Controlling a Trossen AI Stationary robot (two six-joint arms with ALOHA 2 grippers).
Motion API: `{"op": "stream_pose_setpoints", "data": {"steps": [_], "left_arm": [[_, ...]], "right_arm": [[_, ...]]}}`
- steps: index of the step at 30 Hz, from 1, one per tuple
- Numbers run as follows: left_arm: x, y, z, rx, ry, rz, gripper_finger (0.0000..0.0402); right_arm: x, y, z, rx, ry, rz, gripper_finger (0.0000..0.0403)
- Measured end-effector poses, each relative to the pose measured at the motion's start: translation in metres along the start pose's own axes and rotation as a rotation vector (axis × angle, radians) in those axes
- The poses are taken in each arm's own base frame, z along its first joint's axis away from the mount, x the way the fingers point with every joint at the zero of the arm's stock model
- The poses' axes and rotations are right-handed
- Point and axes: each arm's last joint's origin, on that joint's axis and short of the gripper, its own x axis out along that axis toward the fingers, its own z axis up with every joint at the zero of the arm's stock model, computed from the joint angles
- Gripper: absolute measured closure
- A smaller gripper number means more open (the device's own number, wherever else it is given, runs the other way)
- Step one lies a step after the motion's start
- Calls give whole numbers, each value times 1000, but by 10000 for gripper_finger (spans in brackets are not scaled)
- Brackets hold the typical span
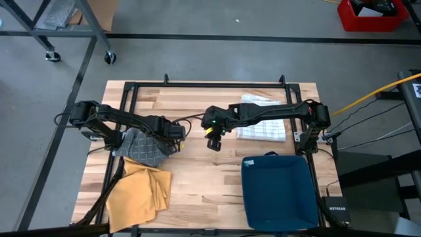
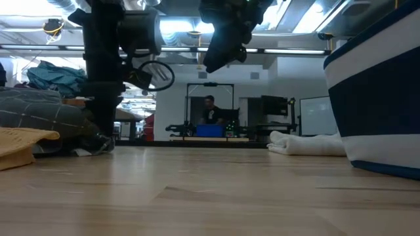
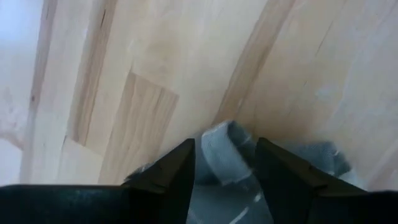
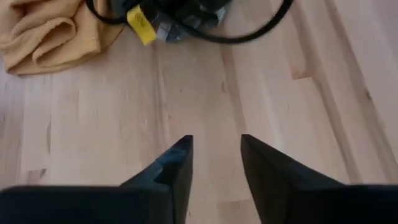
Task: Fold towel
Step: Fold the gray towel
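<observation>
Even overhead light; wrist views perhaps blurred.

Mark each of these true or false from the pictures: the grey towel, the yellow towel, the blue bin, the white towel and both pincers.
1. The left pincer has grey towel between its fingers. True.
2. The right pincer holds the yellow towel. False: it is open over bare table, holding nothing.
3. The blue bin sits on the right arm's side. True.
4. The white towel lies inside the bin. False: it lies on the table beside it.
5. The yellow towel touches the grey one. True.
</observation>
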Motion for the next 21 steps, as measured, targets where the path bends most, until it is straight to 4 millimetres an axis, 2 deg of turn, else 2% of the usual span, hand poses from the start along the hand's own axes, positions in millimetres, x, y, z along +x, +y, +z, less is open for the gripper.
{"op": "stream_pose_setpoints", "data": {"steps": [6,14,21], "left_arm": [[0,-1,2,31,-20,-8,245],[1,-1,2,48,-13,-5,245],[13,-4,2,125,42,17,245]], "right_arm": [[0,0,3,-2,-32,-1,232],[0,0,3,-2,-32,-1,230],[0,0,3,0,-31,-1,230]]}}
